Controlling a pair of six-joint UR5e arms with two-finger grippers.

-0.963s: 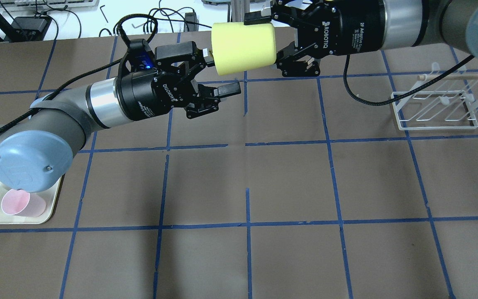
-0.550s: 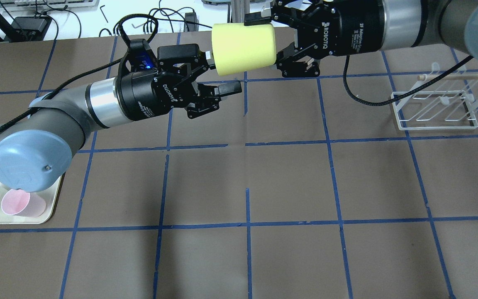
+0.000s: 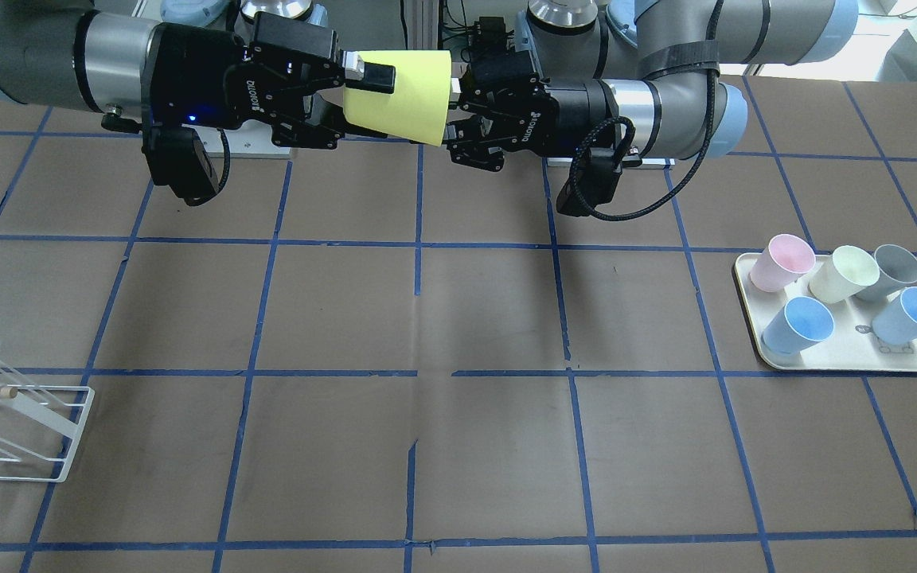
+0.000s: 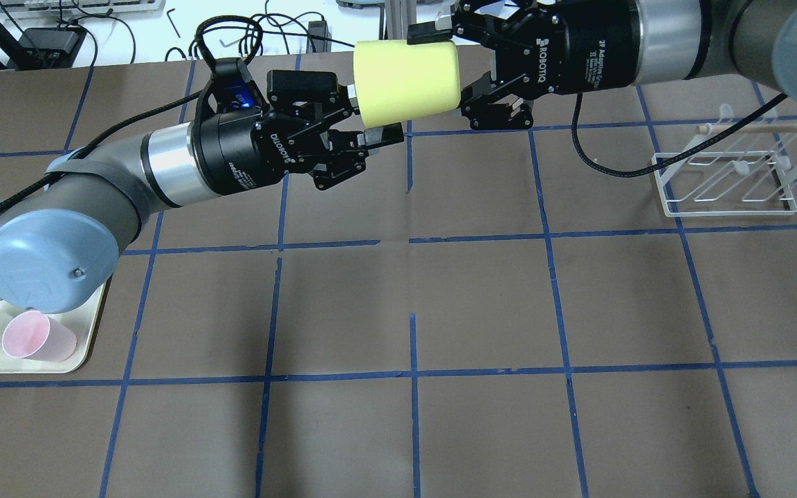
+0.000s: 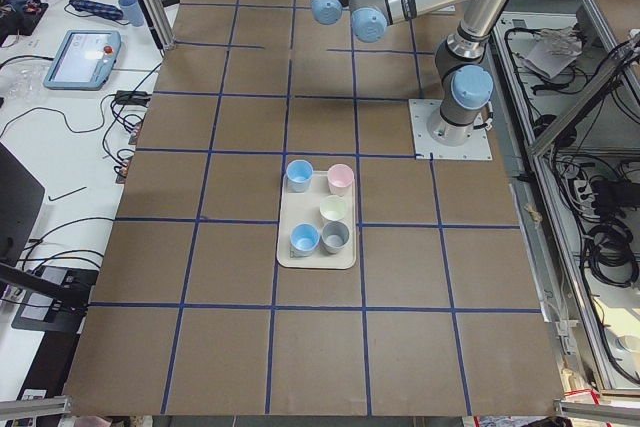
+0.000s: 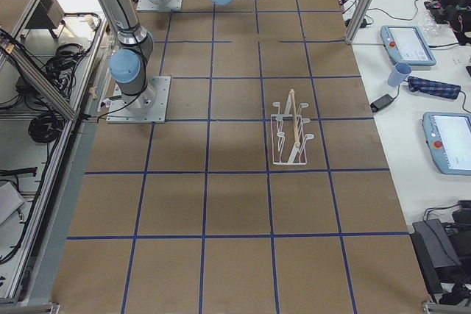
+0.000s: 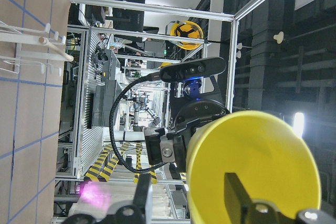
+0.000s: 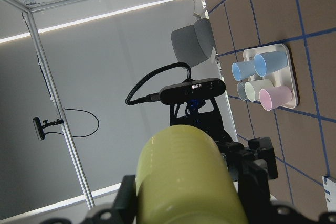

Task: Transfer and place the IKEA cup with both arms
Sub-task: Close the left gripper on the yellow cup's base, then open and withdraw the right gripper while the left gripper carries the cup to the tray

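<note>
The yellow-green IKEA cup (image 4: 405,83) lies on its side in the air over the table's far middle. It also shows in the front view (image 3: 399,95). My right gripper (image 4: 440,66) is shut on the cup's body, with one finger (image 3: 371,73) across its top. My left gripper (image 4: 369,113) is open at the cup's wide mouth. In the left wrist view one finger (image 7: 236,192) stands in front of the cup's opening (image 7: 252,166) and the other (image 7: 142,198) outside it. The right wrist view shows the cup (image 8: 184,177) from its narrow end.
A cream tray (image 3: 848,354) on my left side holds a pink cup (image 3: 781,263), a cream cup (image 3: 844,274), a grey cup (image 3: 892,270) and two blue cups (image 3: 801,326). A white wire rack (image 4: 724,173) with a wooden rod stands on my right side.
My left gripper has closed partway, so its lower finger now sits nearer the rim. The right gripper and the cup have not moved.
</note>
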